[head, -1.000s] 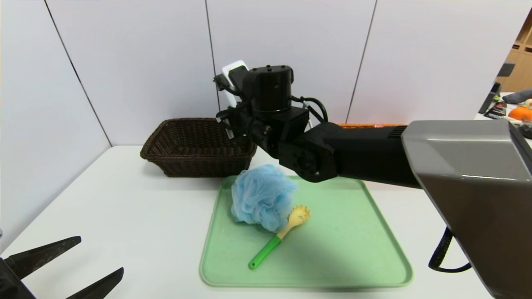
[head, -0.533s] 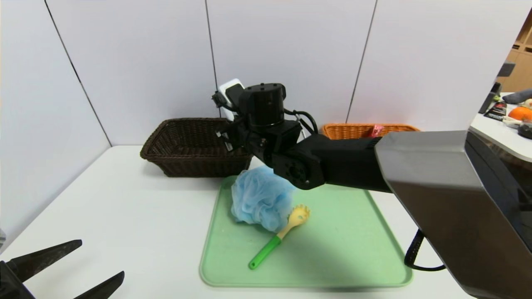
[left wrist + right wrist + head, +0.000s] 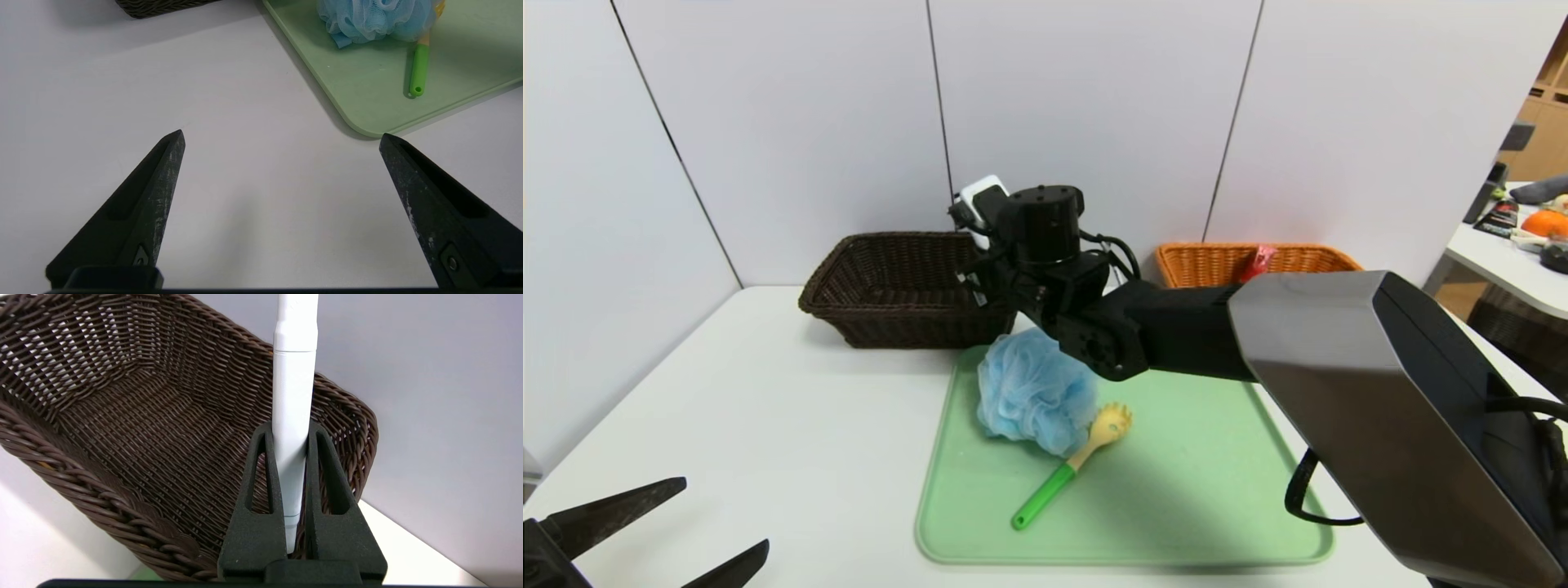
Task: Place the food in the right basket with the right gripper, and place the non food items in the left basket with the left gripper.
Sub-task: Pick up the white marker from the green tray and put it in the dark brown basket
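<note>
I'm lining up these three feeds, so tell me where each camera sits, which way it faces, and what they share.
Head view: up on the robot, looking forward and down at the green tray and two baskets; right arm crosses it.
Left wrist view: low over the table, behind the open left gripper, facing the tray.
Right wrist view: behind the right gripper, shut on a white tube above the brown basket.
Shared: head and left wrist both show the blue bath pouf.
</note>
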### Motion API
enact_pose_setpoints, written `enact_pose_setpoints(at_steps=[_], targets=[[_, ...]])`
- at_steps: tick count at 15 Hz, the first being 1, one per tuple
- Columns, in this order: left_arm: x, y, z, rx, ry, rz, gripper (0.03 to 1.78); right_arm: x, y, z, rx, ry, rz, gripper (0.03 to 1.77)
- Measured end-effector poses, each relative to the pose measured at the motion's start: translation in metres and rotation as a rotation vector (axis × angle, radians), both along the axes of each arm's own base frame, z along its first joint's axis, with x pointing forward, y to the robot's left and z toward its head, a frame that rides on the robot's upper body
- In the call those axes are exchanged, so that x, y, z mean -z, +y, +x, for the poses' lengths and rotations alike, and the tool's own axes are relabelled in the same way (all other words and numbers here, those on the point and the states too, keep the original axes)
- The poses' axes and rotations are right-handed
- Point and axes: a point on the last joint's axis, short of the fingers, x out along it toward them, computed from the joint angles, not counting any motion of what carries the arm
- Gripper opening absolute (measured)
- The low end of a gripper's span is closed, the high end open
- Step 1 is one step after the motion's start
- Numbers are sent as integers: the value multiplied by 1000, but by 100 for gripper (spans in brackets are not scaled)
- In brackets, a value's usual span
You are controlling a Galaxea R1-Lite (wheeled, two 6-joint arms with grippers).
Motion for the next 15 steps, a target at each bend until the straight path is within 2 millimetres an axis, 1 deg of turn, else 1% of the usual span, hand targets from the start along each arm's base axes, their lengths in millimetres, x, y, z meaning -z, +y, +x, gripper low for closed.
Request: enact_pose_setpoints(at_steps=[2, 3, 6, 9, 12, 13, 15], targets=[[0, 0, 0, 0, 3, 0, 169, 2, -1, 2, 3, 1, -2, 18], [0, 0, 0, 0, 3, 1, 169, 3, -1, 3, 2, -3, -7, 24], [0, 0, 1, 0, 5, 1, 169, 5, -1, 4, -1, -12, -29, 71], [0, 0, 1, -1, 5, 1, 169, 5, 0, 3, -3, -15, -31, 103], [0, 0, 1, 0, 5, 1, 169, 3, 0, 2, -1, -17, -28, 124], [0, 0, 1, -1, 4, 1, 169, -1, -1, 1, 2, -22, -23, 130], [0, 0, 1, -1, 5, 1, 169, -18, -8, -5, 2, -43, -16, 139]])
